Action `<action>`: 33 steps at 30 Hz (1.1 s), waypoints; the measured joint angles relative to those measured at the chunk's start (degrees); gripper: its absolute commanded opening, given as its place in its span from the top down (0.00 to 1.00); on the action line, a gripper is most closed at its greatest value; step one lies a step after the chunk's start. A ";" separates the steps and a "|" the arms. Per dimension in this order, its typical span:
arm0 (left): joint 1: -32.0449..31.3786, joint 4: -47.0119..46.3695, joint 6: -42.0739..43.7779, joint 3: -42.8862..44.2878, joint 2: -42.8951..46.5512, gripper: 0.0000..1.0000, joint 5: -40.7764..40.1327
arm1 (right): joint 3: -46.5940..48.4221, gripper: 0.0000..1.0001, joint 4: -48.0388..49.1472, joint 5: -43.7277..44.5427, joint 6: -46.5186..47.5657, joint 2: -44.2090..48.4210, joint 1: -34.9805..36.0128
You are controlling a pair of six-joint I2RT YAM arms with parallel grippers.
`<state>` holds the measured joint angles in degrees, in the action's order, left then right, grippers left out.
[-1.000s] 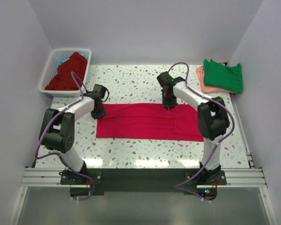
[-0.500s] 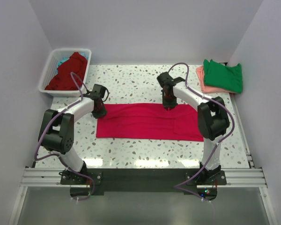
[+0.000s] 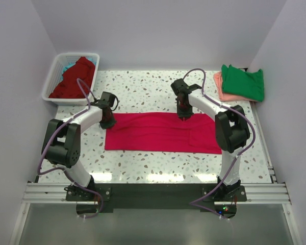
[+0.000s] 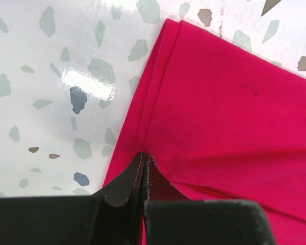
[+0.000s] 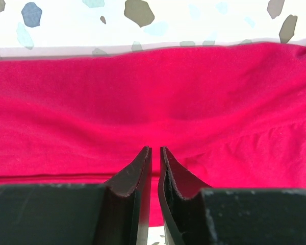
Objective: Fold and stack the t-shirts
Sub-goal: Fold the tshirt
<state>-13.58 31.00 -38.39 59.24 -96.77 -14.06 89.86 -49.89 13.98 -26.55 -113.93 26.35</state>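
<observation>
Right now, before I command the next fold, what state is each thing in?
crimson t-shirt: folded into a long strip, lying flat.
left gripper: jaws shut on the shirt's left end.
right gripper: jaws nearly shut at the shirt's far edge.
dark red t-shirt: crumpled in the basket.
green t-shirt: folded, atop the salmon-pink t-shirt.

no readable text, no labels, no brand marks, no numbers in any view

a crimson-pink t-shirt lies as a long flat band across the table. the left gripper sits at its far left corner, the right gripper on its far edge.
</observation>
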 measured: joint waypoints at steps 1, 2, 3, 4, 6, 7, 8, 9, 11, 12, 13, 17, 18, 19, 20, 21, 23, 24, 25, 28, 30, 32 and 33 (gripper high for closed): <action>0.00 0.17 0.00 0.02 0.00 1.00 -0.37 | 0.00 0.84 -0.02 0.00 0.00 0.00 0.00; 0.00 0.44 0.00 0.09 0.04 1.00 -0.90 | 0.00 0.84 0.00 0.00 0.00 0.00 0.00; 0.00 0.81 -0.02 0.11 0.20 1.00 -1.46 | 0.00 0.84 0.00 -0.02 0.00 0.00 0.00; 0.00 1.20 -0.04 0.11 0.46 1.00 -2.01 | 0.00 0.84 0.00 -0.02 0.00 0.00 0.00; 0.00 2.34 -0.11 0.11 1.79 1.00 -3.72 | 0.00 0.84 0.00 -0.02 0.00 0.00 0.00; 0.00 2.89 -0.15 0.13 2.69 1.00 -4.59 | 0.00 0.84 0.00 -0.04 0.00 0.00 0.00; 0.00 3.30 -0.20 0.13 3.54 1.00 -5.22 | 0.00 0.85 0.02 -0.04 0.00 0.00 0.00; 0.00 3.93 -0.22 0.20 4.83 1.00 -6.14 | 0.00 0.85 0.02 -0.04 0.00 0.00 0.00; 0.00 4.76 -0.26 0.57 6.38 1.00 -7.26 | 0.00 0.85 0.02 -0.11 0.00 0.00 0.00; 0.00 5.01 -0.35 0.83 6.97 1.00 -7.74 | 0.00 0.85 0.02 -0.20 0.00 0.00 0.00; 0.00 5.20 -0.46 1.11 7.41 1.00 -8.13 | 0.00 0.84 0.04 -0.24 0.00 0.00 0.00; 0.00 5.55 -0.57 1.44 7.74 0.99 -8.57 | 0.00 0.79 0.17 -1.44 0.07 -0.02 0.00; 0.00 5.60 -0.52 1.44 7.72 0.97 -8.33 | -0.02 0.78 0.22 -1.79 0.17 -0.02 0.07; 0.00 5.53 -0.46 1.44 7.72 0.95 -7.89 | -0.04 0.77 0.28 -2.21 0.33 -0.02 0.24; 0.00 5.46 -0.42 1.44 7.72 0.88 -7.39 | -0.13 0.77 0.52 -2.67 0.55 -0.02 0.42; 0.00 5.44 -0.33 1.44 7.69 0.85 -6.71 | -0.24 0.77 0.76 -3.02 0.70 -0.02 0.61; 0.00 5.09 -0.04 1.42 7.63 0.80 -4.92 | -0.63 0.77 1.36 -3.32 1.03 -0.02 1.22; 0.00 4.74 -0.04 1.42 7.63 0.79 -3.91 | -0.81 0.77 1.55 -3.54 1.09 -0.02 1.55; 0.00 4.31 -0.13 1.42 7.63 0.78 -2.89 | -0.92 0.77 1.68 -3.74 1.09 -0.02 1.84; 0.00 3.08 -0.46 1.38 7.43 0.76 -0.81 | -1.07 0.77 2.01 -4.66 1.11 -0.02 2.34; 0.00 2.16 -0.87 1.31 6.88 0.76 -0.11 | -1.07 0.77 2.19 -4.76 1.11 -0.02 2.51; 0.00 1.38 -1.14 1.14 5.90 0.75 -0.02 | -1.11 0.77 2.34 -4.76 1.11 -0.02 2.51; 0.00 1.07 -1.27 1.05 5.29 0.75 -0.04 | -1.14 0.78 2.40 -4.74 1.11 -0.02 2.51</action>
<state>-13.58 32.08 -39.66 60.29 -91.48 -14.11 88.73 -47.48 9.23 -25.43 -113.95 28.86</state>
